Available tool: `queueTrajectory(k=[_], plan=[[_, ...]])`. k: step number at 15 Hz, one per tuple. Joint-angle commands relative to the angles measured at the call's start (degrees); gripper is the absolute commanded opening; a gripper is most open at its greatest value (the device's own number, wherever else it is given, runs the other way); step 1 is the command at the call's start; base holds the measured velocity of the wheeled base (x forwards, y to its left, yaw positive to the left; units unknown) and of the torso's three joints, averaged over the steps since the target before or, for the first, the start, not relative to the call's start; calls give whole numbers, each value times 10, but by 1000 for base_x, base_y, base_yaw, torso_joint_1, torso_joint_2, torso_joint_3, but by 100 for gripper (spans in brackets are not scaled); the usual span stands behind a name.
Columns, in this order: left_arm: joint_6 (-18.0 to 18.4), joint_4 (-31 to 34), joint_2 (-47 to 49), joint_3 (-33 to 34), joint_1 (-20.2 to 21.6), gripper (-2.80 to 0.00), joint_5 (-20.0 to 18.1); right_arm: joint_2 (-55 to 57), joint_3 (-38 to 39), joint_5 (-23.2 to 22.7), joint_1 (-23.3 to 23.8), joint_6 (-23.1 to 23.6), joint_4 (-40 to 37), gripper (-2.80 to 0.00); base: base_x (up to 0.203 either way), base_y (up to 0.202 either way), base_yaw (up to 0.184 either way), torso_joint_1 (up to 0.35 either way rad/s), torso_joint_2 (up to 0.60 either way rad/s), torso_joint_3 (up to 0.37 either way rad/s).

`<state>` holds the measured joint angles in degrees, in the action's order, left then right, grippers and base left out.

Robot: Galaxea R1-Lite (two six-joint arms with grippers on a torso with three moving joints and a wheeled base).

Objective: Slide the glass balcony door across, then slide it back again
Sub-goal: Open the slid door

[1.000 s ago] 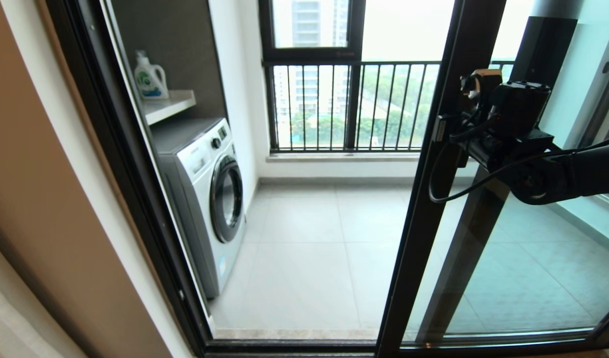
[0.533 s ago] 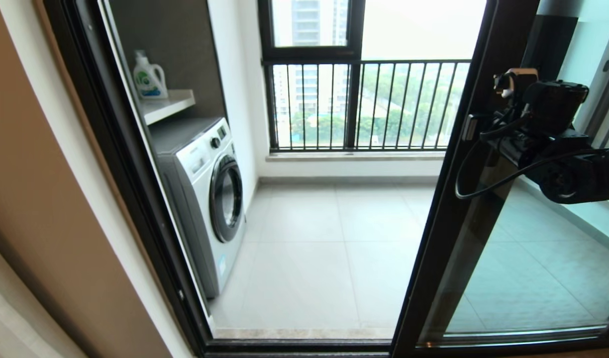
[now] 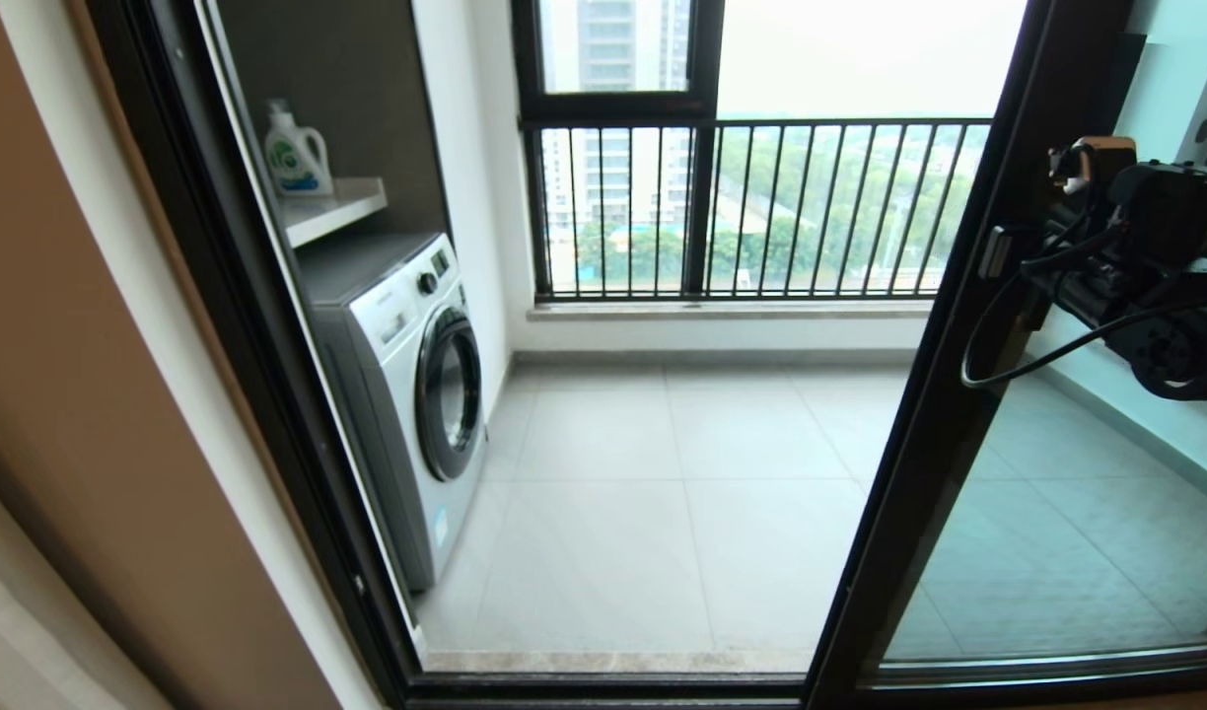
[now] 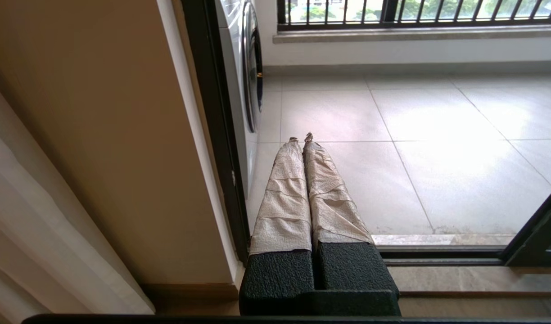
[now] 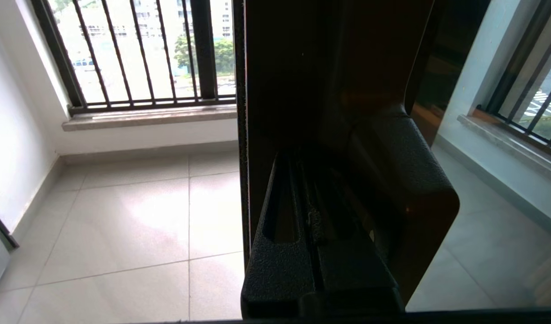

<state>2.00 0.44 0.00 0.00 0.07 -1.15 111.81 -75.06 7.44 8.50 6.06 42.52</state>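
The glass balcony door (image 3: 968, 394) is a tall clear pane in a slim dark frame, standing on my right with its long axis upright and the doorway left of it open. My right gripper (image 3: 1032, 271) is at its leading upright by the small handle (image 3: 995, 252); I cannot tell its grip. My left gripper (image 4: 301, 137) hangs low by the wall, clenched, grasping nothing.

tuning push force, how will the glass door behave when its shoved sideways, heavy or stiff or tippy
The door is probably heavy: it is a tall glass panel in a metal frame. It should move as one stiff piece, with no visible flex. It seems unlikely to tip, since its bottom edge sits in a floor track; expect sliding, not swinging. The right claw is pressed against the dark upright, a sturdier push point than the glass.
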Motion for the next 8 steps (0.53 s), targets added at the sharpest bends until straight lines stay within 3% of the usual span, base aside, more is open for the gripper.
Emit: queueTrajectory(k=[1, 5, 8], plan=[[0, 0, 1, 0, 0, -280, 0, 0, -1, -12, 27, 2, 2, -280, 0, 0, 0, 0, 0, 0], [0, 0, 1, 0, 0, -280, 0, 3, -6, -43, 73, 13, 0, -280, 0, 0, 0, 0, 0, 0], [0, 0, 1, 0, 0, -280, 0, 1, -5, -45, 82, 12, 0, -280, 0, 0, 0, 0, 0, 0]])
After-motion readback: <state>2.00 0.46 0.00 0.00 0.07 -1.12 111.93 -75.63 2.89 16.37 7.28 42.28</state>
